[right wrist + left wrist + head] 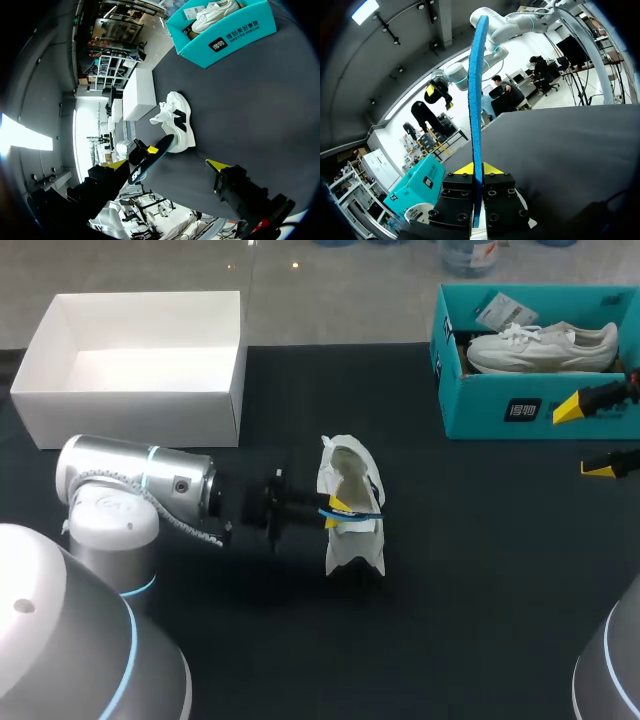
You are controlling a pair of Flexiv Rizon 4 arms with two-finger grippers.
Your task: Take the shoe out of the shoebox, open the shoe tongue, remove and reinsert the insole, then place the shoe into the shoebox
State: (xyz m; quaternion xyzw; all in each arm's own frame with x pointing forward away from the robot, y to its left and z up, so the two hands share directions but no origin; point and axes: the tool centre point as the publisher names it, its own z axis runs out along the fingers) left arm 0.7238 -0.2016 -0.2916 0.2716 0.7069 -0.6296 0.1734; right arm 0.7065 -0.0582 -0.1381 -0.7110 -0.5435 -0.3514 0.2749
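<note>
Looking down from the head view, the black table (470, 570) carries an open white box (140, 390) at its far left and a teal shoebox (500, 405) at far right, with a second shoe (540, 345) inside. A white shoe (352, 475) sits mid-table. Against it, the left gripper (342, 506) is clenched on a blue insole (328, 512). The right gripper (590, 437) hangs spread beside the shoebox.

In the left wrist view, the insole is thin, seen edge-on, rising straight from the pinching fingers.

In the right wrist view, the white shoe bears a black side mark.
</note>
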